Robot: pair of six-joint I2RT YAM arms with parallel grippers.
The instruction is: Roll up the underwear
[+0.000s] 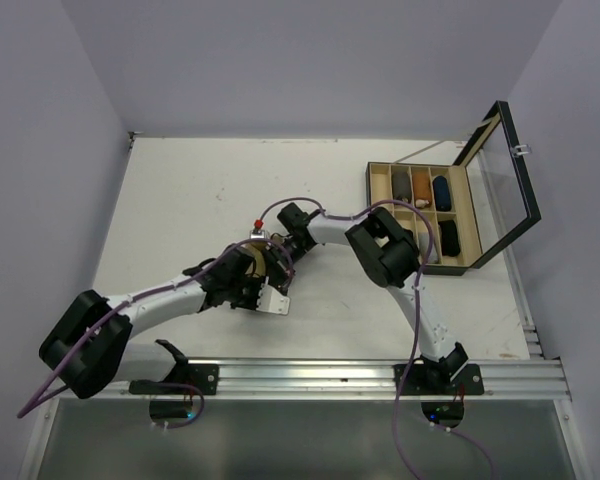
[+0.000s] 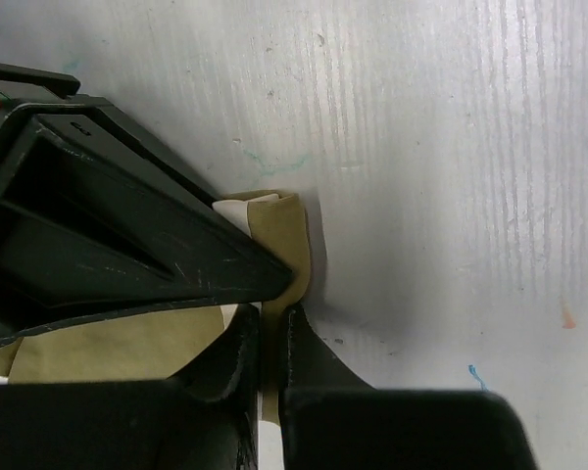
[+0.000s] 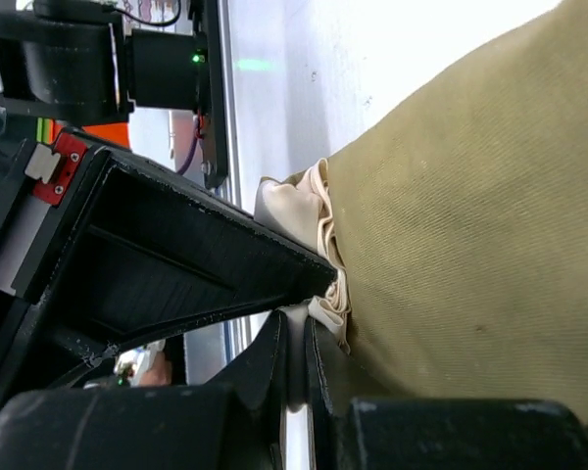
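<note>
The olive-tan underwear [image 1: 254,252] lies at the table's middle, mostly hidden under both grippers. My left gripper [image 2: 269,343] is shut on a folded edge of the olive cloth [image 2: 292,235], which shows between its fingers [image 2: 309,352]. My right gripper [image 3: 296,343] is shut on the bunched cream waistband [image 3: 323,211], with the olive body of the underwear [image 3: 470,245] spreading to its right. The two grippers meet tip to tip; each one's black finger wedge crosses the other's wrist view. From above, the left gripper [image 1: 246,274] sits right against the right gripper [image 1: 278,244].
A wooden compartment box [image 1: 378,190] with its glass lid [image 1: 505,180] raised stands at the right, holding several rolled pieces. An aluminium rail [image 1: 320,375] runs along the near edge. Walls close in the table's left, back and right.
</note>
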